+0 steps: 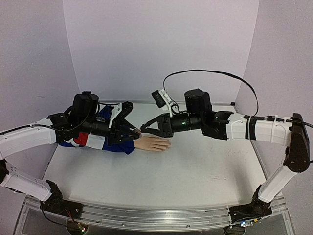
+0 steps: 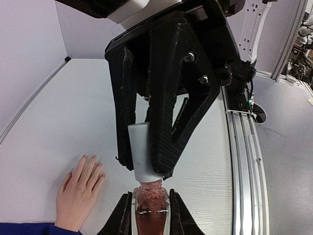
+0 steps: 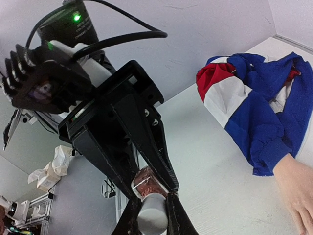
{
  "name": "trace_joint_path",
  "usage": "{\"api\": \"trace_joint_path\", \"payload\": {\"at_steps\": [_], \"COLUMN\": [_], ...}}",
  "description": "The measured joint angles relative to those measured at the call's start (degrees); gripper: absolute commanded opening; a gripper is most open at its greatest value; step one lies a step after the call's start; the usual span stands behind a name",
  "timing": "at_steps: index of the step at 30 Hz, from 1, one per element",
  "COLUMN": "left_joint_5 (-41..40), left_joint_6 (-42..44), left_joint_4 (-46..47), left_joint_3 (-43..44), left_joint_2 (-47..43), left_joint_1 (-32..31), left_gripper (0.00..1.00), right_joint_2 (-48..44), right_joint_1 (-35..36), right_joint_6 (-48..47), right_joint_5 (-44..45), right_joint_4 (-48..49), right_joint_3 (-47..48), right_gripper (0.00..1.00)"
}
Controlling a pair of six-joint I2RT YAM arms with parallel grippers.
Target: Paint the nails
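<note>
The nails (image 2: 93, 158) are tiny and sit at the fingertips of a pale peach mannequin hand (image 1: 152, 143). They look pale like the skin, and whether any carries colour cannot be told. The hand lies flat, palm down, fingers close together and pointing right, just left of the table's (image 1: 195, 171) middle. Its blue, red and white sleeve (image 3: 254, 107) trails left.

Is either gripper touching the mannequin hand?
No, the left gripper grips the pink bottle, the right gripper its white cap; the mannequin hand lies apart.

No readable text or labels (none anywhere)
</note>
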Motion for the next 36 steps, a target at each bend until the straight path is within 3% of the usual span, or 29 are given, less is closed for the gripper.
{"api": "trace_joint_path", "payload": {"at_steps": [6,12,15,20,24,32,36], "left_joint_5": [5.88,8.17,6.45,-3.19,-13.94,-26.23,-27.78], "left_joint_6": [-3.67,-11.78,-13.94,-12.15,-6.21,3.08,3.87], "left_joint_4": [-0.44,1.53,2.56,4.17,9.60,30.86,35.47], "left_joint_3": [0.04,0.04,0.04,0.02,-0.31,0.79,2.45], "left_joint_2": [-0.15,-0.24,-0.52,-0.79,0.57,15.06,19.32], "left_joint_1": [-0.17,-0.33,-0.81,-3.23,-4.04,-4.13,-4.85], "left_gripper": [0.00,0.00,0.00,0.00,0.00,0.00,0.00], "right_joint_2": [1.60,2.93,2.93,3.21,3.61,2.84,2.84], "right_joint_1": [-1.07,-1.95,-2.16,-2.95,-3.21,-0.70,0.50], "right_joint_6": [-5.33,-13.66,-15.45,-13.46,-5.68,16.44,20.90], "right_joint_5": [-11.23,-15.93,-15.82,-12.74,-3.19,30.34,39.76], "right_joint_4": [1.46,-5.53,-6.95,-9.11,-10.25,-13.97,-18.53], "right_joint_3": [0.22,5.38,6.38,8.13,10.67,11.69,13.75], "right_gripper": [0.00,0.00,0.00,0.00,0.00,0.01,0.16]}}
